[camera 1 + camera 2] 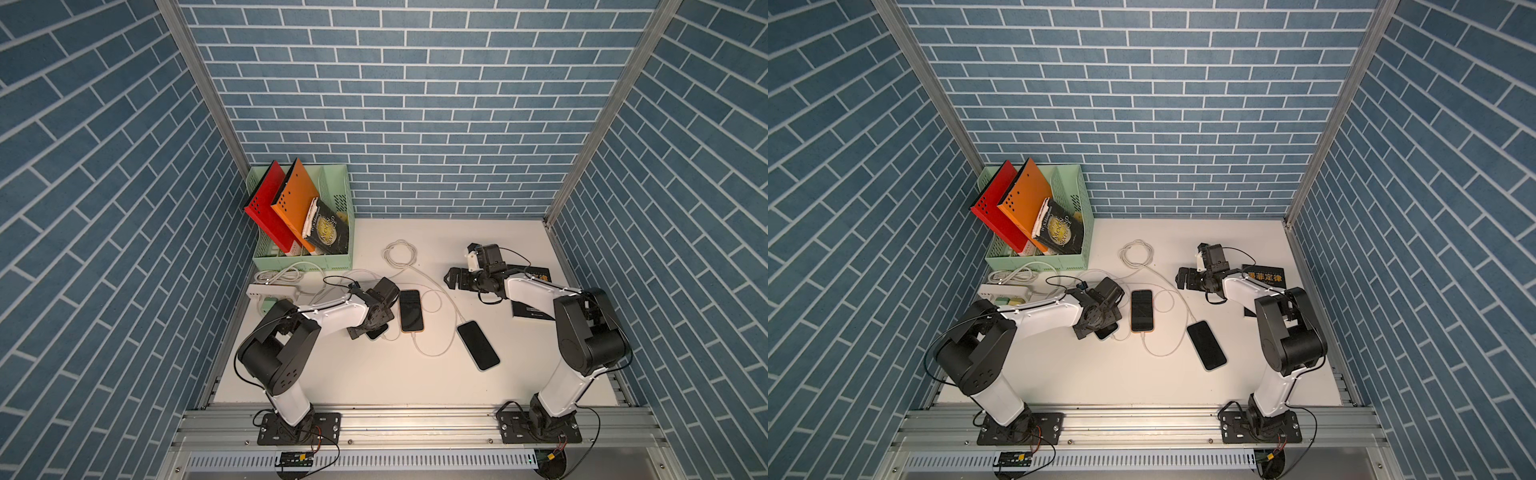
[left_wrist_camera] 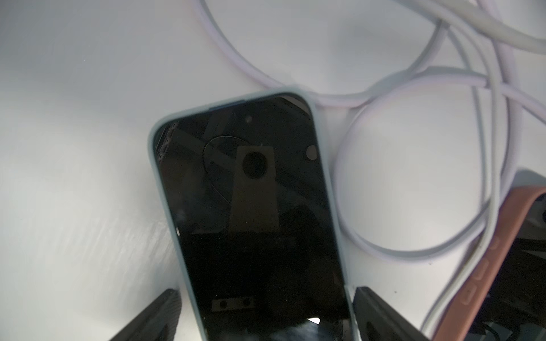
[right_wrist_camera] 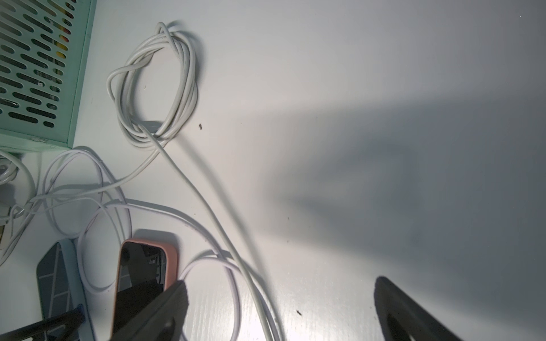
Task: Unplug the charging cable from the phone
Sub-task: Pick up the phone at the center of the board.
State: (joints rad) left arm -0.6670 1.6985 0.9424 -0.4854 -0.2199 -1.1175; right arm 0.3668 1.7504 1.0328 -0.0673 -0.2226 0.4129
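White tabletop (image 1: 365, 382) is carrying everything. Mint slotted basket (image 1: 307, 262) is sitting in the back left corner. White power strip (image 1: 270, 292) is lying just in front of it. Coiled white cable (image 1: 400, 253) is resting beside the basket. Loose white leads (image 2: 410, 255) are trailing among the phones.

Orange-cased phone (image 1: 411, 310) is lying face up mid-table, with a lead meeting its near end. Dark phone (image 1: 478, 345) is lying angled to its right, apart from it. Pale-cased phone (image 2: 251, 206) is lying face up, left of the orange one. Black book (image 1: 1264, 276) is lying flat near the right edge.
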